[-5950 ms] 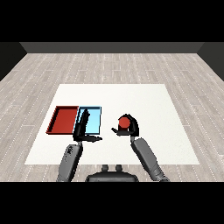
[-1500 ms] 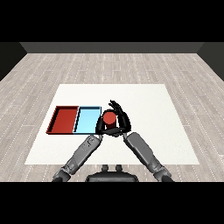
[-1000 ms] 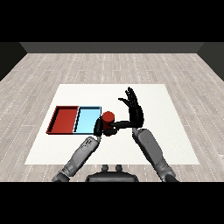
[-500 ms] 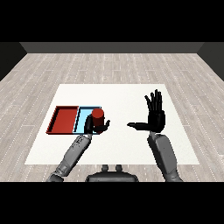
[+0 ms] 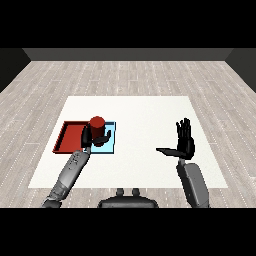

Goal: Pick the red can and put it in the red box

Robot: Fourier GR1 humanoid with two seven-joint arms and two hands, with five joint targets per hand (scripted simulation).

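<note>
The red can [image 5: 97, 126] stands upright in my left hand [image 5: 90, 138], whose fingers curl round it. It hovers over the light blue tray [image 5: 109, 146], close to that tray's left side and the border with the red tray [image 5: 70, 136]. My right hand [image 5: 184, 139] is raised over the white table at the right, fingers straight and thumb spread, holding nothing and well apart from the can.
The two trays lie side by side at the left of the white table [image 5: 140, 115], red on the left, light blue on the right. Beyond the table is a grey plank floor.
The can passed from my right hand to my left. The left hand has carried it leftward over the light blue tray, and the right hand has opened and drawn back to the right.
</note>
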